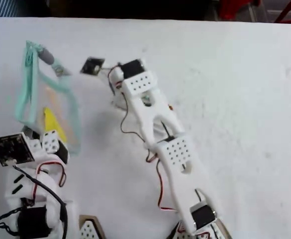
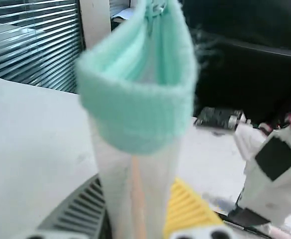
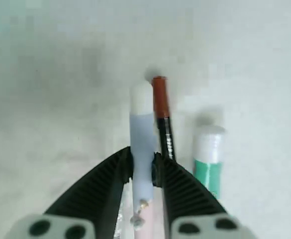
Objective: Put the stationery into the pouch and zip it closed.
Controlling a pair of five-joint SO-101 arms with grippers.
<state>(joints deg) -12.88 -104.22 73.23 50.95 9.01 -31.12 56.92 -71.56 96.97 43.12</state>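
White table (image 1: pixel 235 74): fingers of left gripper (image 2: pixel 135 219) clamp the mint-rimmed pouch (image 2: pixel 135 99); fingers of right gripper (image 3: pixel 143 160) pinch a pale-blue pen (image 3: pixel 141 124), beside a red-tipped pencil (image 3: pixel 159 99) and green tube (image 3: pixel 208 167).

Up close, the pouch (image 2: pixel 135 99) is blurred, and its lower end is cut off by the left wrist view's edge. From above, the right arm (image 1: pixel 155 114) hides the pen (image 3: pixel 141 124), whose rear part shows beyond the fingers of the right gripper (image 3: pixel 143 155).
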